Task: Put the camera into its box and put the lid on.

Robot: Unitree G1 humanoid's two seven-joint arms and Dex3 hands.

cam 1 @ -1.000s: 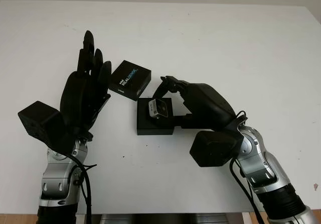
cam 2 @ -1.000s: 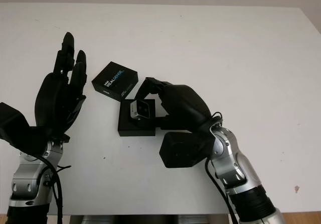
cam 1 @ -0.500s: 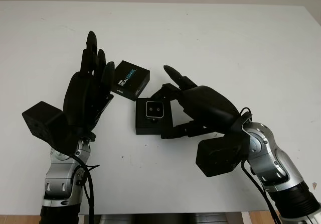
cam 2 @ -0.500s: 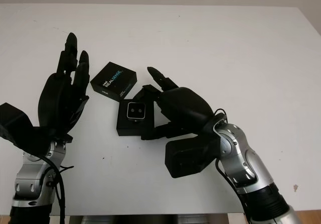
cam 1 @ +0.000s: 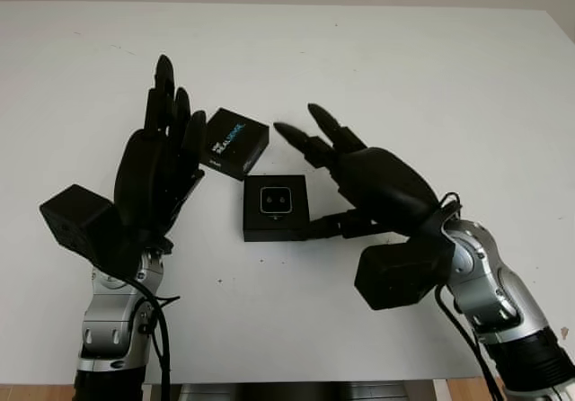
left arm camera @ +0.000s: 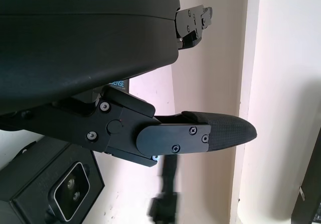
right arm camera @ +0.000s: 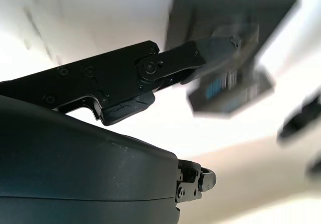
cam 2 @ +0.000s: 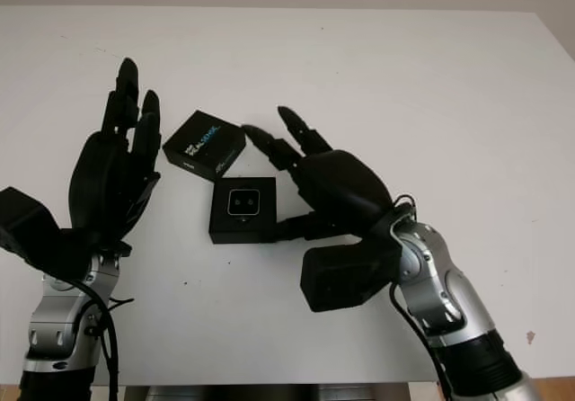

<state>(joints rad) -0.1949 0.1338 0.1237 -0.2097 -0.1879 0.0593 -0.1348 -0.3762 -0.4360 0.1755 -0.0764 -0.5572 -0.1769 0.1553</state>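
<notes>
Released, camera [cam 1: 275,200] sits in box [cam 1: 276,227]; right robot hand [cam 1: 359,172] open, lid [cam 1: 234,142] beside.

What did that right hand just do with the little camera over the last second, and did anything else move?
The right hand let go of the camera, which was tilted in its fingers a second ago and now lies flat in the box, lens up. The hand has opened and drawn back to the box's right side. The left hand, open, stayed raised beside the lid, which has not moved.
</notes>
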